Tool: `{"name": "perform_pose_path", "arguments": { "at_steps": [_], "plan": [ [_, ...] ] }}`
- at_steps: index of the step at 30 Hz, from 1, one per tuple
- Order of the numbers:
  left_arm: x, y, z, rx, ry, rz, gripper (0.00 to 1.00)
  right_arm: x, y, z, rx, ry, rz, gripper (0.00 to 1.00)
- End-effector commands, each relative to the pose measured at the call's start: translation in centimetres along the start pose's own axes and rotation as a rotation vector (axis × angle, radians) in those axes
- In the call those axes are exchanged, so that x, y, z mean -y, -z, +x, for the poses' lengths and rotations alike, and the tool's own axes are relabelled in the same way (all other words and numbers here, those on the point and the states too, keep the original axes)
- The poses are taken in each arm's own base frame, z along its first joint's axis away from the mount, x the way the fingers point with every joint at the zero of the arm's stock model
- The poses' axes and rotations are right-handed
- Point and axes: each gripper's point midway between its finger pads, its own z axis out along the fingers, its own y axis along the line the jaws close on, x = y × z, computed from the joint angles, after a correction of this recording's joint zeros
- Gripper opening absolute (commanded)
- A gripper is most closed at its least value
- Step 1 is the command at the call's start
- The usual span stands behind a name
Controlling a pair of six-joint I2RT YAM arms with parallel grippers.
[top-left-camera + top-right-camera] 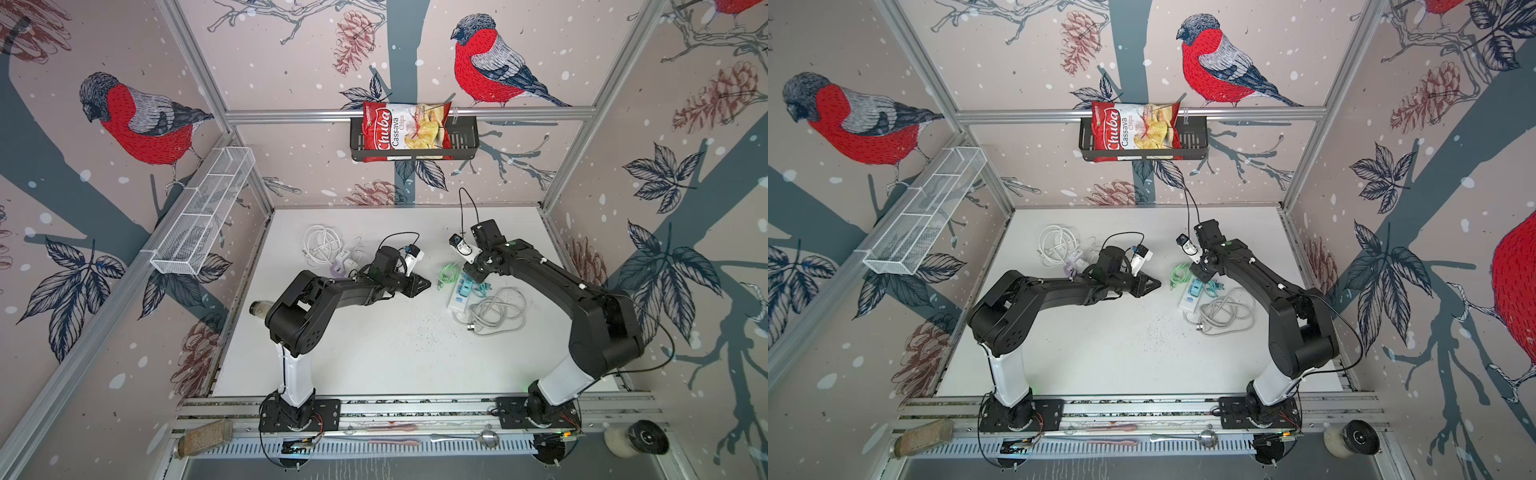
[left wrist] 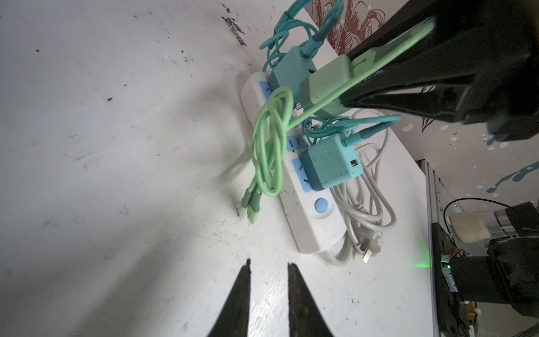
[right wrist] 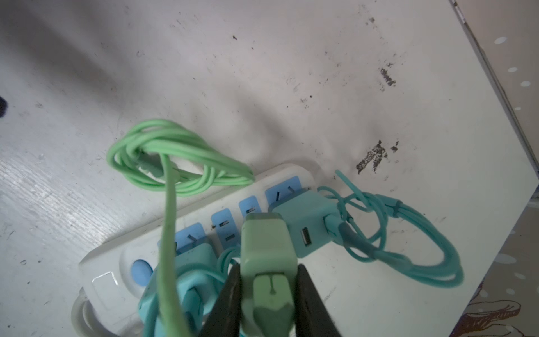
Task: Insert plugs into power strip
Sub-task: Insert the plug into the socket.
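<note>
The right fingers point(image 3: 312, 306) pinch the green plug point(image 3: 267, 248) at the strip point(image 2: 309, 230); the left fingers point(image 2: 236, 300), slightly apart, hold nothing.

Bright even light, soft shadows on table point(image 2: 116, 146), fisheye bending at edges

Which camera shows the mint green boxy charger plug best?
The right wrist view: the mint green boxy charger plug sits central and close, clamped in the right gripper at the white plastic power strip. The left wrist view shows its side. In both top views the gripper hides it; only its green cable shows.
</note>
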Motion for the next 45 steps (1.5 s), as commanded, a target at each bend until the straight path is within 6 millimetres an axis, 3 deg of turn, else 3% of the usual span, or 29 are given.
{"name": "perform_pose_path", "arguments": {
  "at_steps": [1,9,10,13,21,28,37,45],
  "plan": [
    [0.8,0.4,-1.0,0.028,-0.048,0.022,0.24,-0.5,-0.7,0.4,-0.007,0.016,-0.016,0.00],
    [0.7,0.2,-1.1,0.035,-0.047,0.029,0.24,-0.7,-1.8,0.3,0.007,0.034,-0.029,0.00],
    [0.5,0.2,-0.2,0.019,-0.043,0.024,0.23,-0.7,-1.9,0.2,0.004,0.035,-0.033,0.00],
    [0.3,0.5,0.0,0.011,-0.058,0.006,0.23,-1.2,-2.4,0.8,-0.025,0.040,-0.051,0.00],
    [0.0,1.0,-0.3,0.024,-0.074,0.005,0.22,-3.9,-3.2,2.8,-0.098,0.045,-0.103,0.00],
    [-0.5,1.7,-0.7,0.040,-0.069,0.019,0.22,-7.4,-3.9,2.6,-0.088,0.032,-0.260,0.00],
    [-0.2,1.9,-1.2,0.049,-0.090,0.036,0.22,-8.7,-4.3,2.8,-0.150,0.041,-0.355,0.00],
    [-1.2,2.1,-1.2,0.031,-0.088,0.022,0.22,-10.7,-5.2,2.4,-0.202,0.060,-0.428,0.00]
  ]
}}
